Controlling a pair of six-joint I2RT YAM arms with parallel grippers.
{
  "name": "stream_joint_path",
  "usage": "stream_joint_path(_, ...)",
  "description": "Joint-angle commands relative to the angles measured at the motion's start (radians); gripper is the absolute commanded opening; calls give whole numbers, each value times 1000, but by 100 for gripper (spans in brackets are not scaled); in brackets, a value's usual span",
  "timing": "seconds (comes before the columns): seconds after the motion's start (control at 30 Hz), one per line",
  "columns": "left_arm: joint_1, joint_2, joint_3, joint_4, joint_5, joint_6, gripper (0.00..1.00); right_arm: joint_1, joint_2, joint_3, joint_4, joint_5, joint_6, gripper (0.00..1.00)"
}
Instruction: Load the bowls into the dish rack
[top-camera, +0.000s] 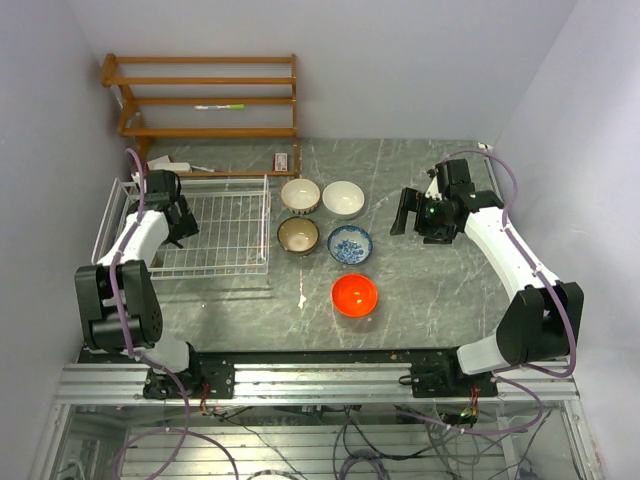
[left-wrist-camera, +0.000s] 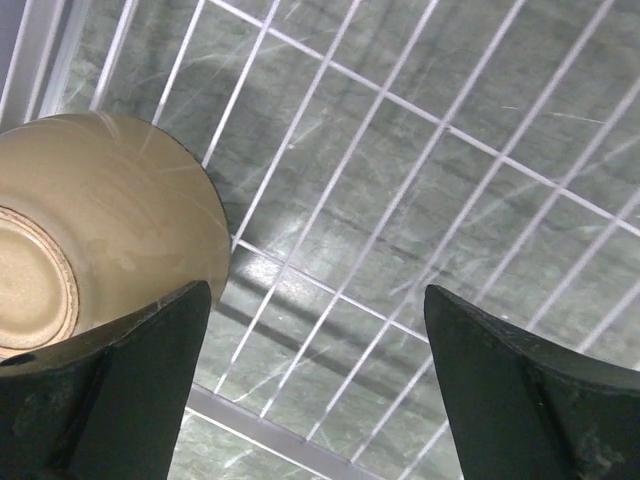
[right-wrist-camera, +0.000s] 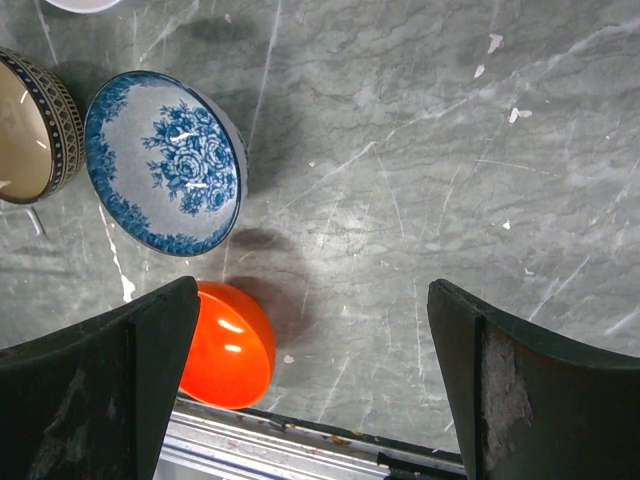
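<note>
- The left claw (left-wrist-camera: 315, 385) is seen spread apart, with nothing clamped, over the dish rack (top-camera: 225, 225) at the left of the top view.
- 1 tan bowl (left-wrist-camera: 100, 230) lies in the rack at the left edge of the left wrist view, foot ring towards the camera.
- The right claw (right-wrist-camera: 315, 380) is held apart and empty above the desk (right-wrist-camera: 450, 200).
- 5 bowls are seen on the desk at centre: cream bowl (top-camera: 300, 194), white bowl (top-camera: 343, 198), dark-rimmed bowl (top-camera: 298, 236), blue-and-white bowl (top-camera: 350, 244), orange bowl (top-camera: 354, 294).

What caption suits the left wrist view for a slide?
Open left hand above the dish rack, a brownish-tan bowl inside, base showing.
</note>
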Motion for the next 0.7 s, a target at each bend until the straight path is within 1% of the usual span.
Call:
stream_joint_path(0.0,12,-81,29,8,154,15,99,-7,6,12,3,-12,1,97)
stream_joint_path(0.13,-6,-153,82,33,320,-10,99,-6,13,19,3,-1,5,97)
stream_joint_path(0.2,-53,-182,117,41,334,-24,99,-6,13,22,1,8,8,97)
stream_joint_path(0.27,-138,-198,158,44,320,-27,99,-7,9,22,4,12,14,97)
stream_joint_path(0.37,-305,-203,222,52,309,-21,99,-6,5,16,9,11,25,97)
stream_joint_path(0.4,-375,-203,239,55,295,-12,99,-7,3,17,9,11,26,97)
stream_joint_path(0.5,-506,-195,280,67,268,32,99,-7,5,27,1,29,24,97)
stream_joint_path(0.57,-588,-174,306,70,271,66,99,-7,5,32,-3,36,18,97)
stream_joint_path(0.67,-720,-95,349,56,259,109,100,-9,4,30,-3,46,13,97)
